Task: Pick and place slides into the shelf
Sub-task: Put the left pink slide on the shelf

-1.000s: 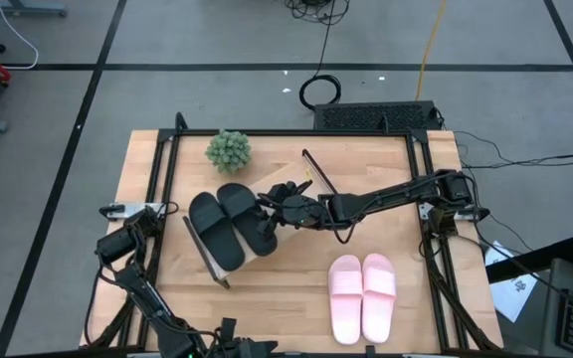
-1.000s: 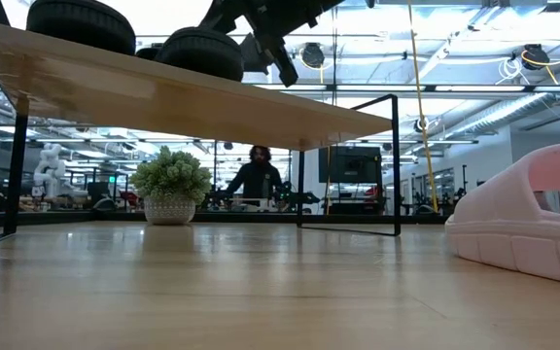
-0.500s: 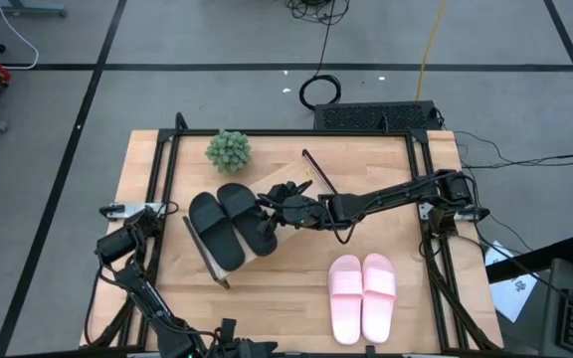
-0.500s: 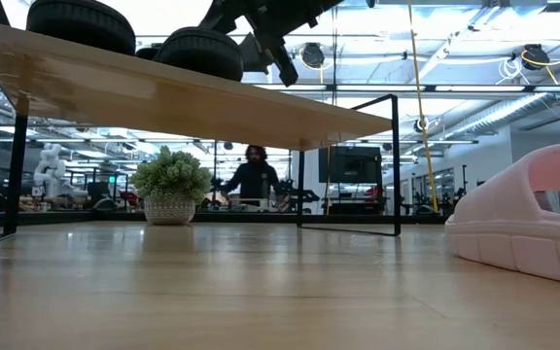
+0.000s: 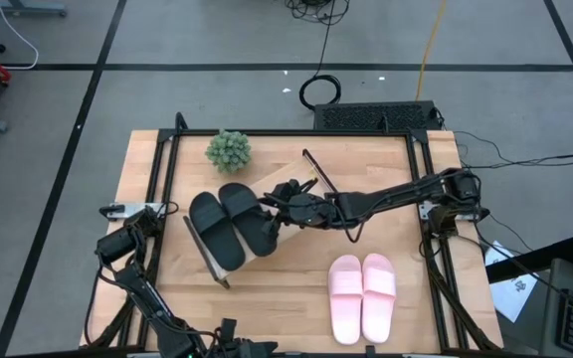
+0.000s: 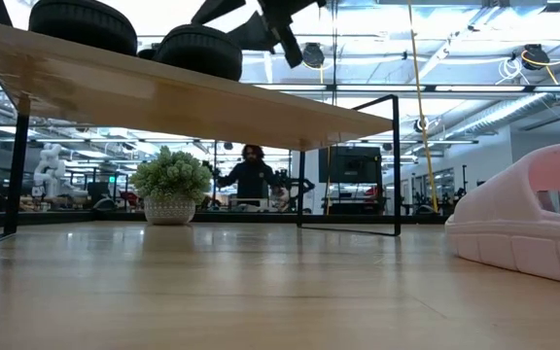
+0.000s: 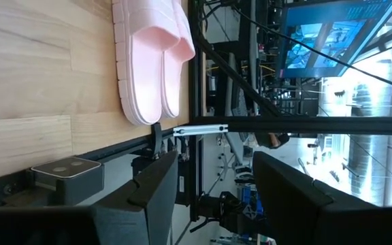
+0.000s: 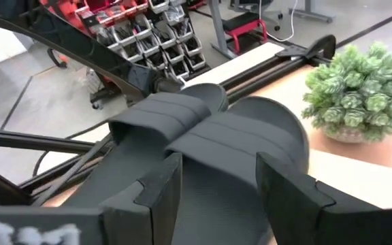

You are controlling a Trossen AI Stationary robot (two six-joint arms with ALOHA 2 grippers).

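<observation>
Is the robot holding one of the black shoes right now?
No. The right gripper is open above the black slides on the shelf, gripping nothing. The left gripper is empty too.

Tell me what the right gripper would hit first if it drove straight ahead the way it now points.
Most likely the black slides on the shelf. The right gripper, jaws open, points at them from just behind their heels, and the nearer slide fills its wrist view. Depth is hard to judge; it may pass just over them.
</observation>
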